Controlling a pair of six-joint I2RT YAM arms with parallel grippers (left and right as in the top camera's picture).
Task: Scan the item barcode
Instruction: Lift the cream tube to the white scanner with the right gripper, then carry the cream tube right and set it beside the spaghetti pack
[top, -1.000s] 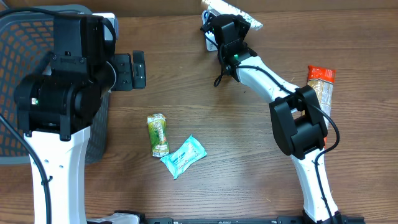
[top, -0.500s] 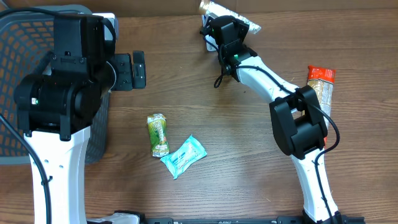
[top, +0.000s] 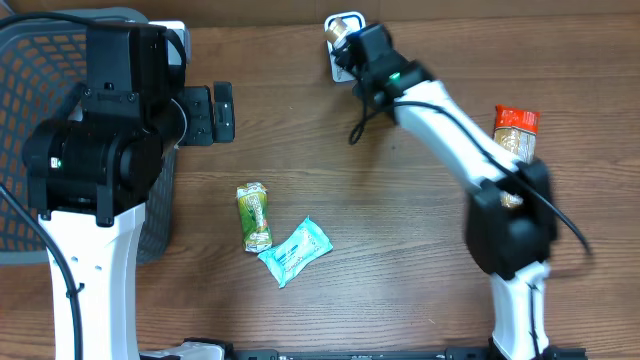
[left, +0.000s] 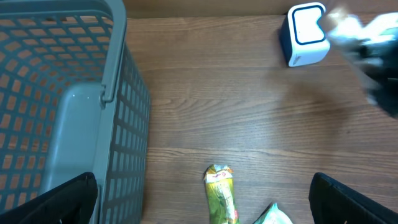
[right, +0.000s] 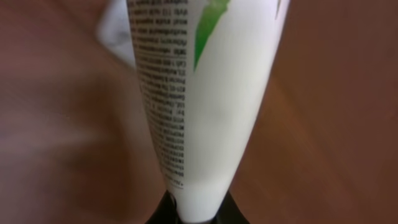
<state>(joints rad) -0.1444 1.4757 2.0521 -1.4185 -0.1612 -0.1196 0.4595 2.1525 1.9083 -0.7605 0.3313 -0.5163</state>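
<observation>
White tube (right: 199, 93), crimped end in R gripper (right: 198, 213), cap end up

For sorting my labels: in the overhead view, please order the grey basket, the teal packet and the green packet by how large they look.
1. grey basket, clearly largest, though partly hidden.
2. teal packet.
3. green packet, only slightly smaller; nearly alike.

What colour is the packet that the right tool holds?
The soft plastic packet is white with black print and a green mark, clearest in the right wrist view.
</observation>
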